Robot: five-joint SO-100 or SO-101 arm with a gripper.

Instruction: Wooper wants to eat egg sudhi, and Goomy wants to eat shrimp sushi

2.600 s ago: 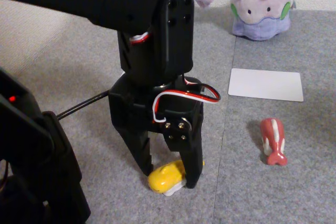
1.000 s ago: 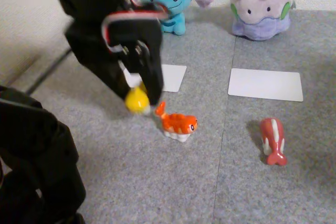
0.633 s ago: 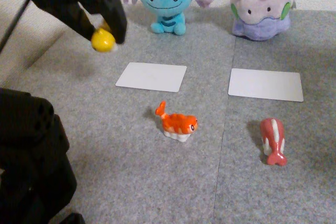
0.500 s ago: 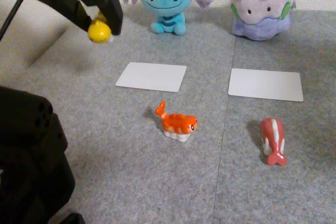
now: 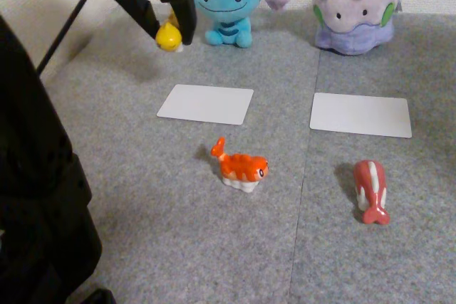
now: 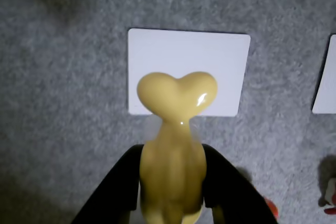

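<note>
My gripper (image 5: 171, 37) hangs in the air at the upper left of the fixed view, shut on the yellow egg sushi (image 5: 169, 36), just left of the blue Wooper plush (image 5: 226, 1). In the wrist view the egg sushi (image 6: 173, 145) points its forked tail up between the black fingers (image 6: 223, 182), above a white card (image 6: 189, 51). The lilac Goomy (image 5: 355, 6) sits at the back right. The orange shrimp sushi (image 5: 241, 166) stands on the grey mat in the middle.
Two white cards lie on the mat, one (image 5: 205, 103) before Wooper and one (image 5: 360, 114) before Goomy. A red-and-white striped toy (image 5: 371, 191) lies at the right. The arm's black base (image 5: 35, 197) fills the left foreground. A black cable (image 5: 68, 23) runs at the upper left.
The gripper lifted the egg sushi off the mat near the front, carried it up and back, then right toward Wooper. The shrimp sushi came into sight as the arm left.
</note>
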